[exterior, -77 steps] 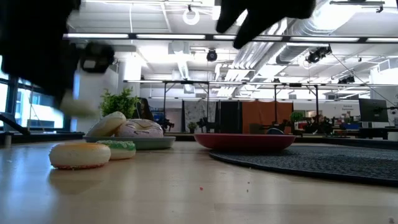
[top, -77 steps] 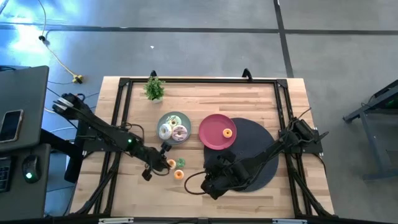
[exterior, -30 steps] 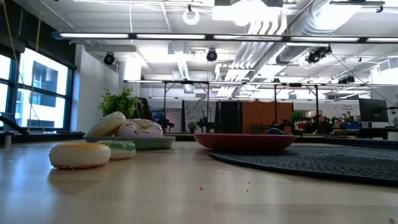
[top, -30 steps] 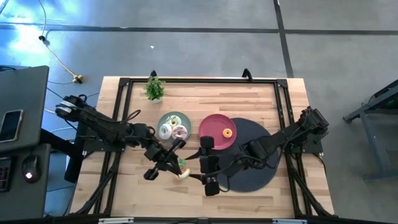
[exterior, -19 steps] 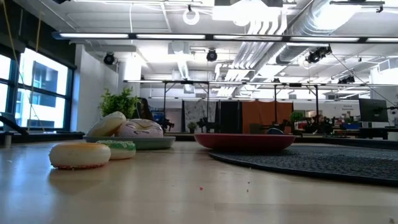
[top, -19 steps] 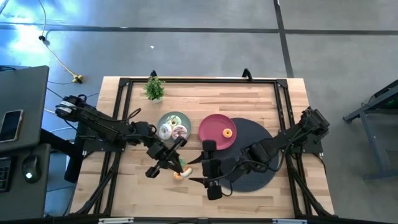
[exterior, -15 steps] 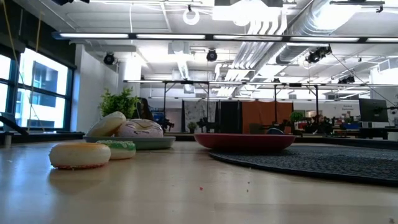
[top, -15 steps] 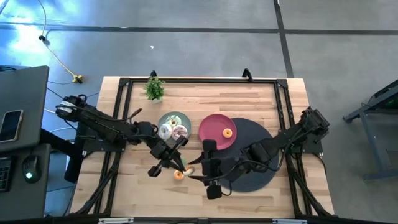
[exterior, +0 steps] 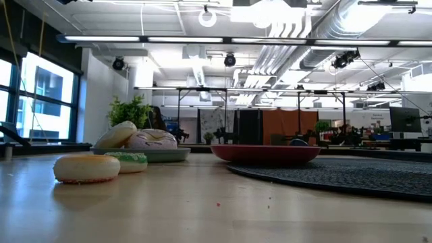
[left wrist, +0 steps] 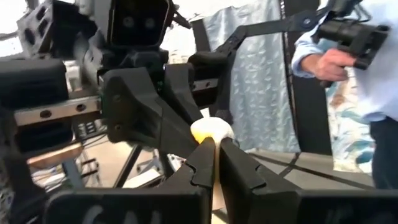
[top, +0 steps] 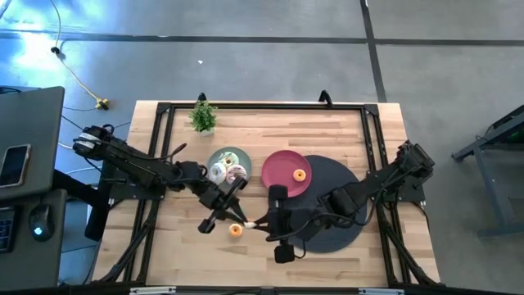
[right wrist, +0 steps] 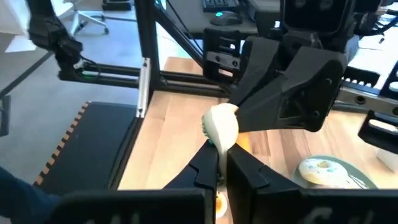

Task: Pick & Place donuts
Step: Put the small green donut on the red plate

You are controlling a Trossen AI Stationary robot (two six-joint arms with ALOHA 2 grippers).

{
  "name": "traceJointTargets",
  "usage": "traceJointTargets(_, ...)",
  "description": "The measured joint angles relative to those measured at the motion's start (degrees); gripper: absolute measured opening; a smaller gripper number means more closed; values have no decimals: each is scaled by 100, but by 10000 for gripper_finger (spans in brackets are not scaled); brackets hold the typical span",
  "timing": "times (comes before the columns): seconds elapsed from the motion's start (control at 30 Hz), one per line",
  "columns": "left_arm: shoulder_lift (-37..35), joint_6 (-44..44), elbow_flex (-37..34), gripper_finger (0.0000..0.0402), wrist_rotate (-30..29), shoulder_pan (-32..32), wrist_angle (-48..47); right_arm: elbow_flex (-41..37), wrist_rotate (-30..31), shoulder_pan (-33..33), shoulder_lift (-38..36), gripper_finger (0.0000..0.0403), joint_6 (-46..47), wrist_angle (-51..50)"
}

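A small pale donut (left wrist: 210, 130) hangs in the air between my two grippers, above the table's near middle. My left gripper (left wrist: 216, 142) comes from the left and my right gripper (right wrist: 222, 152) from the right; both are shut on it. They meet tip to tip in the high view, at the donut (top: 246, 220). Below them, a small orange donut (top: 236, 230) and a green-iced one (exterior: 128, 160) lie flat on the wood. A white donut (top: 217, 172) and a pink donut (top: 237, 174) lie on the grey-green plate (top: 228, 154). Another orange donut (top: 300, 174) lies on the pink plate (top: 278, 168). My left gripper pinches the pale donut's near rim (left wrist: 209, 138) between its two fingertips. The fingers come roughly level from the table's left. The donut is lifted clear of the table. My right gripper pinches the opposite rim (right wrist: 219, 142) between its two fingertips, coming from the table's right and slanting slightly down. The donut stands up above these fingers.
A big black round mat (top: 344, 215) lies at the right under my right arm. A small potted plant (top: 203, 116) stands at the far edge. Beyond the table a person (left wrist: 364, 68) holds a dark hand controller.
My right gripper, which stood wide open around the donut, has shut on it. My left gripper has kept its hold and moved well up, so both grippers now have the donut in the air.
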Motion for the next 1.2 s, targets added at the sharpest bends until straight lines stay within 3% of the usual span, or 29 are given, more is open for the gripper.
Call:
traceJointTargets(0.13, 0, -20, 1, 64, -247, 4, -166, 0, 179, 33, -108, 22, 511, -505)
traceJointTargets(0.3, -22, 20, 2, 157, -350, 11, -456, 4, 593, 68, -262, 12, 1460, -1458)
traceJointTargets(0.43, -127, 401, 0, 216, -311, 129, -1217, 9, 666, -89, -297, 8, 3380, -2929)
traceJointTargets(0.57, -495, 1030, 4, 233, -689, 282, -2683, -263, 394, -356, -272, 17, 4890, -4157)
traceJointTargets(0.67, -867, 1426, 0, 234, -1213, 286, -3622, -894, -289, -722, -371, 16, 5202, -3772)
traceJointTargets(0.8, -1401, 1834, 0, 234, -1566, 264, -4472, -2023, -1358, -1390, -422, 11, 5314, -2247)
traceJointTargets(1.2, -2644, 2414, 0, 234, -2219, -146, -6128, -4079, -2426, -2835, -576, 15, 6195, -24)
